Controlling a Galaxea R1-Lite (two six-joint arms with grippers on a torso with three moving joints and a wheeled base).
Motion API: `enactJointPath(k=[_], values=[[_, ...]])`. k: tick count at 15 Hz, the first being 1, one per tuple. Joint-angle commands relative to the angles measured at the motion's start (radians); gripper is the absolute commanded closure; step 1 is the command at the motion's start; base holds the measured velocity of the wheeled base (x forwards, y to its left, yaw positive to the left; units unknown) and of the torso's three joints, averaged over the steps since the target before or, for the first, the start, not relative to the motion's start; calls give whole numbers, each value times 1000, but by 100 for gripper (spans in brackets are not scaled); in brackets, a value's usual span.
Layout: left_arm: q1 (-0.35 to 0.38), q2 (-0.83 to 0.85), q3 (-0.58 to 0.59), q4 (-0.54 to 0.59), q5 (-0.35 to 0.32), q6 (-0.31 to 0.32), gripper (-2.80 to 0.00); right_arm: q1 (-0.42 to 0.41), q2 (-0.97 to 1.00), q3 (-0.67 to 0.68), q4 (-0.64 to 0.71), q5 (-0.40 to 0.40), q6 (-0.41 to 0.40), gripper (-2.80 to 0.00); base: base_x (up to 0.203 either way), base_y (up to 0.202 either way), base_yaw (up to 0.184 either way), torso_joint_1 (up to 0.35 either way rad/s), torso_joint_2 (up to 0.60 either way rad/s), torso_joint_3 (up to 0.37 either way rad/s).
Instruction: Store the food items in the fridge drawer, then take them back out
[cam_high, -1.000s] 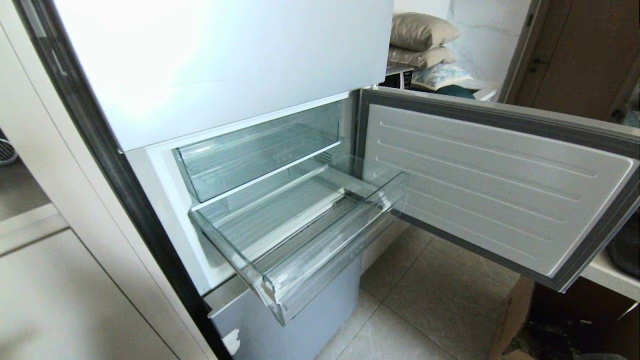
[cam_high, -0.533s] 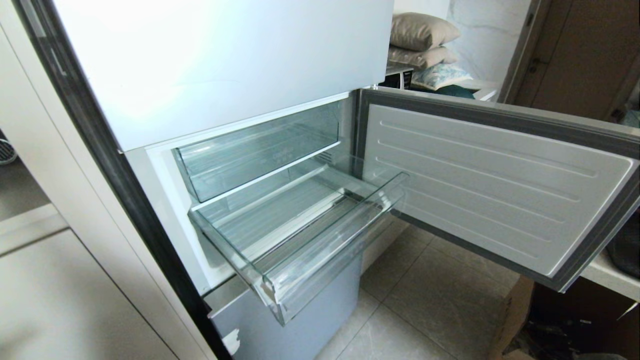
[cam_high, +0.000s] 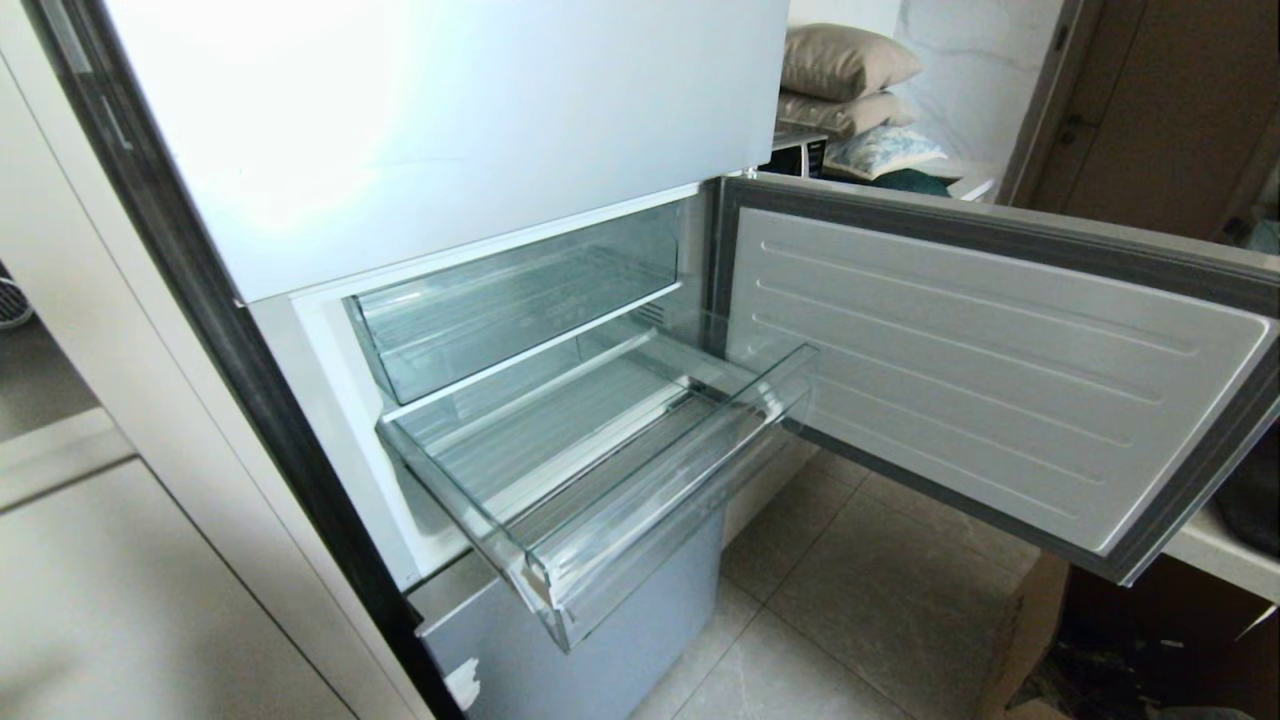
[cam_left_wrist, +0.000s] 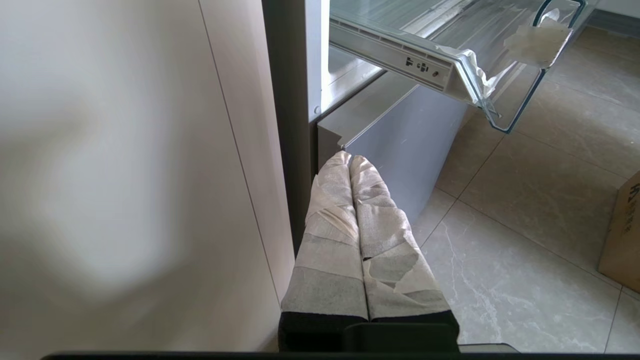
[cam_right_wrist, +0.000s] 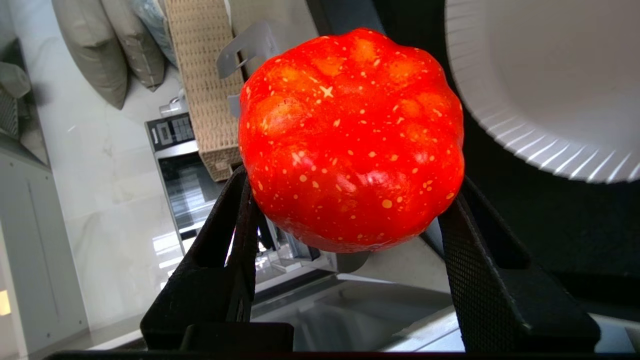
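Right tool (cam_right_wrist: 350, 200) clamps ribbed orange-red food (cam_right_wrist: 350, 135).

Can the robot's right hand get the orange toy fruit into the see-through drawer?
Probably yes. The right gripper already holds the orange toy fruit between its fingers, and the drawer is pulled out with the fridge door swung wide. Nothing shows above the drawer, though the gripper isn't in the head view yet.

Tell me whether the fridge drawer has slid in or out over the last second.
No. The fridge drawer stands pulled out as before, its front lip at the same spot against the open door.
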Motion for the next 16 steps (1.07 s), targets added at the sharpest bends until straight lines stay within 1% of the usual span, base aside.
enactJointPath(k=[1,10,13,16], values=[[0,0,0,0,0,0,0,3,19,-13,-2,4,7,0,0,0,0,0,0,0],[0,0,0,0,0,0,0,1,45,1,0,1,10,0,0,0,0,0,0,0],[0,0,0,1,0,0,0,-4,45,14,0,-43,7,0,0,0,0,0,0,0],[0,0,0,0,0,0,0,-12,47,14,1,-43,5,0,0,0,0,0,0,0]])
